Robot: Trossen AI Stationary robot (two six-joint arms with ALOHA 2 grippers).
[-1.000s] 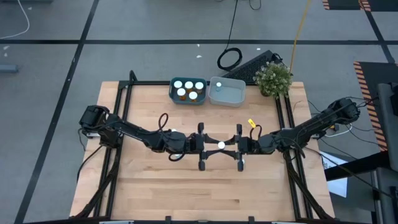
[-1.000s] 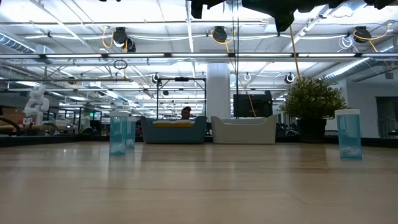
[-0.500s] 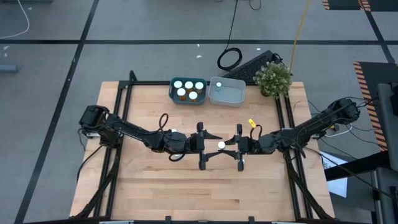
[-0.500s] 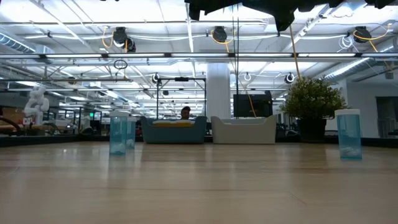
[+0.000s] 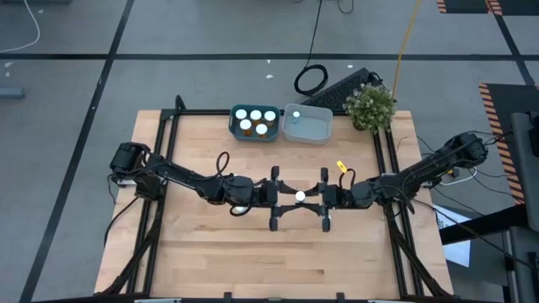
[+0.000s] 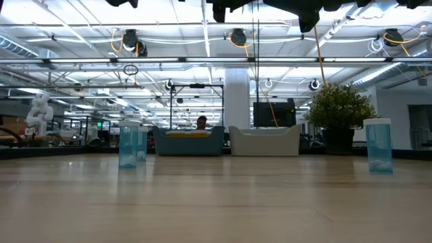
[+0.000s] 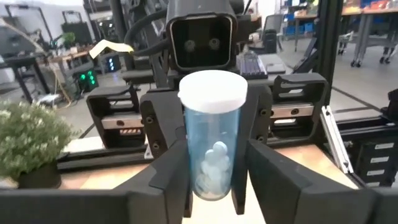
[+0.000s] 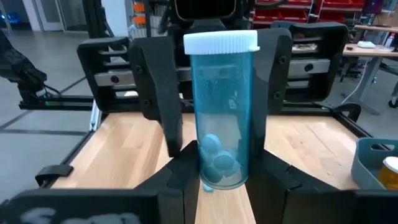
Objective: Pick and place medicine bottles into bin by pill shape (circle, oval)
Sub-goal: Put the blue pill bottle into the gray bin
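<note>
Pale-blue bottle (image 5: pixel 299 196), pinched by right tool only, hangs above the wooden table (image 5: pixel 210 252).

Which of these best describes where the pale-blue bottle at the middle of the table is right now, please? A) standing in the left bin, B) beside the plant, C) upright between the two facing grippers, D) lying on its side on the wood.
C: the pale-blue bottle stands upright with its white cap on top, between the left gripper and the right gripper, which face each other at the table's middle.

Two dark jointed arms, black cables
</note>
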